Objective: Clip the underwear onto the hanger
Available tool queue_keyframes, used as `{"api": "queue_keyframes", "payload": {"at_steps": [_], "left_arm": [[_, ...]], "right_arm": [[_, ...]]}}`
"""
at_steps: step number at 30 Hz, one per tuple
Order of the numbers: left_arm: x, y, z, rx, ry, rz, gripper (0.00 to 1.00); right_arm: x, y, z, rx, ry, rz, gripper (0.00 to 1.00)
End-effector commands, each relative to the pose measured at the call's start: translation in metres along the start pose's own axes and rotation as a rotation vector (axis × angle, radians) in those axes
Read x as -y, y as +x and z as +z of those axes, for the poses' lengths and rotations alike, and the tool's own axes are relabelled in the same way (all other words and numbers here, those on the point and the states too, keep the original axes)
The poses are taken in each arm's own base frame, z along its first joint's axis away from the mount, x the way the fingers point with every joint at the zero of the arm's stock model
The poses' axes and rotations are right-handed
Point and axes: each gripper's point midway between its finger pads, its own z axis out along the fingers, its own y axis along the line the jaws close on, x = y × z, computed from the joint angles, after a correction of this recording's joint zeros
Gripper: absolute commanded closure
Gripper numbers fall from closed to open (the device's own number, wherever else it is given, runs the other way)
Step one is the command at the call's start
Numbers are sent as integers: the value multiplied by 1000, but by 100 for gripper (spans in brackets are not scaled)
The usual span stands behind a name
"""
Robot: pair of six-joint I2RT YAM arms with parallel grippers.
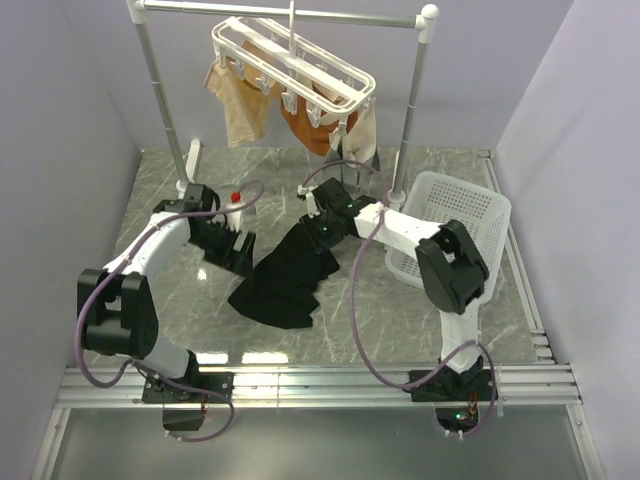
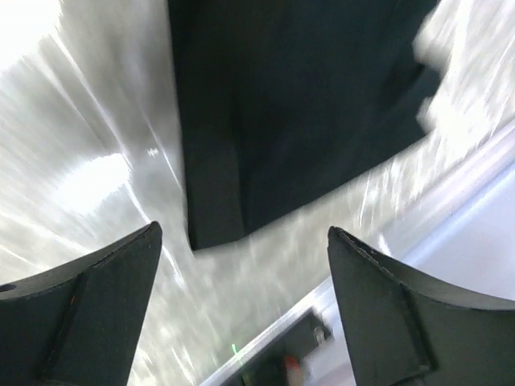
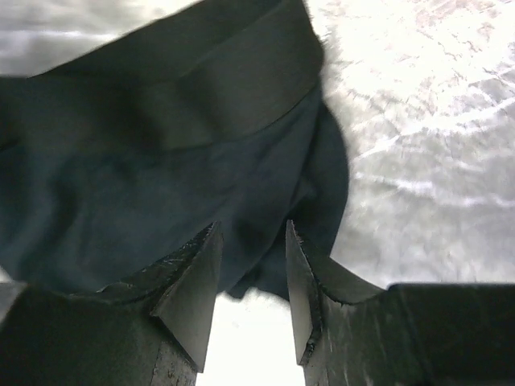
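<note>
Black underwear (image 1: 285,280) on tbl (image 1: 320,345); L/R jaws apart.

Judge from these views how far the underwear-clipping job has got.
Done: nothing yet; the hanger holds only tan, orange and grey garments. In hand: the underwear lies crumpled on the table, between the left gripper and right gripper, both open and empty. Remaining: grasp it, lift it, clip it up.

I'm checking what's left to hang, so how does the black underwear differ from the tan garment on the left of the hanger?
The underwear is black, while the tan garment is a light beige. The underwear lies rumpled on the table, but the tan garment hangs from the hanger, off the table. Both are soft cloth.
</note>
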Motion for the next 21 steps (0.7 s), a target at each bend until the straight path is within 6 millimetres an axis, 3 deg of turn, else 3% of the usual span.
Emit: {"api": "queue_keyframes", "payload": {"at_steps": [1, 5, 9, 15, 21], "left_arm": [[-6, 42, -1, -138, -28, 11, 11], [-21, 55, 8, -219, -66, -14, 14], [-29, 80, 30, -334, -31, -68, 33], [-41, 59, 49, -303, -12, -64, 62], [-64, 0, 53, -172, -62, 42, 94]], "right_arm": [[14, -17, 12, 20, 76, -27, 55], [16, -13, 24, -13, 75, -13, 57], [9, 1, 29, -68, 35, 0, 70], [-8, 42, 26, -166, -73, 55, 84], [-45, 73, 0, -231, -232, 105, 92]]}}
